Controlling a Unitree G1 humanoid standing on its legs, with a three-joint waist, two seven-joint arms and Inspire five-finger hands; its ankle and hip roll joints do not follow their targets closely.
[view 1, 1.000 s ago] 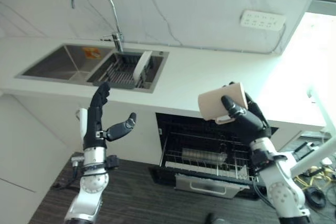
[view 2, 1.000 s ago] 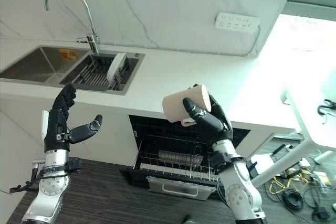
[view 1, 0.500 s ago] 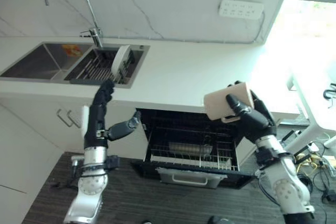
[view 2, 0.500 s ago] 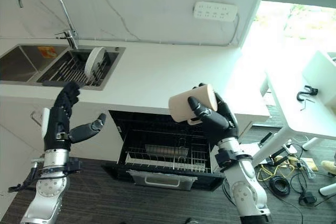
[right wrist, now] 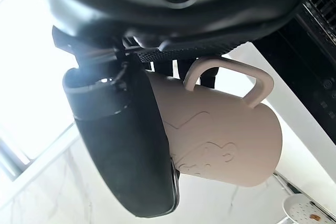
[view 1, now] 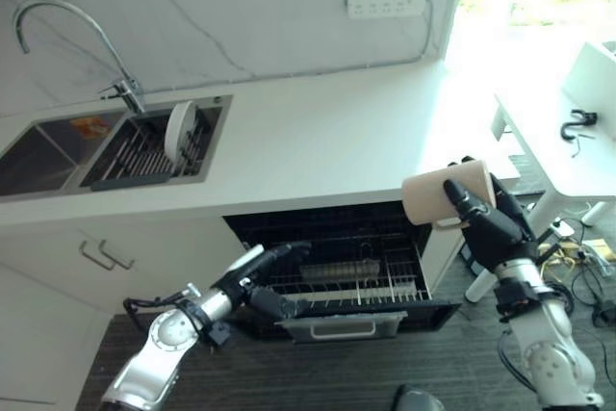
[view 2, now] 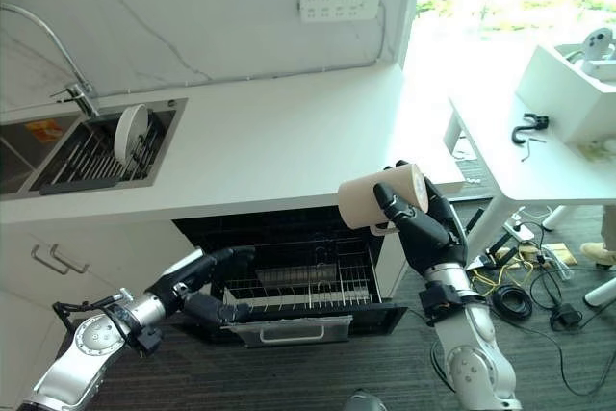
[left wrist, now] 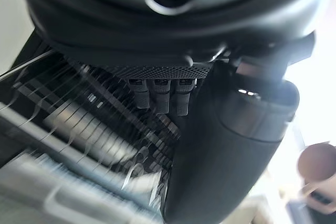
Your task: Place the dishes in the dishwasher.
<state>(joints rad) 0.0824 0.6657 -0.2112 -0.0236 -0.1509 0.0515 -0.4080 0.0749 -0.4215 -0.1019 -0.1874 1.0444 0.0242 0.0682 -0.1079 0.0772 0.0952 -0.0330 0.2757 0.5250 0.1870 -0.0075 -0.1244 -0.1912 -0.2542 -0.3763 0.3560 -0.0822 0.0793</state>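
My right hand (view 1: 493,230) is shut on a beige mug (view 1: 439,195), which lies tilted on its side above the right end of the open dishwasher (view 1: 339,276). In the right wrist view the thumb (right wrist: 126,145) presses the mug (right wrist: 220,135) wall, and fingers pass by its handle (right wrist: 231,74). My left hand (view 2: 204,272) is low at the left front corner of the pulled-out wire rack (view 2: 289,286), open, with fingers stretched over the rack and the thumb below. A white plate (view 1: 178,129) stands upright in the sink's drying rack.
The dishwasher rack holds a metal item (view 1: 332,270) near its middle. The white counter (view 1: 318,151) runs above it, with a double sink (view 1: 58,146) and a faucet (view 1: 58,21) at the left. A white table (view 2: 539,161) stands to the right.
The camera has swung, shifting the whole scene. My left arm dropped from its raised pose and reached to the dishwasher rack. The right hand still holds the mug.
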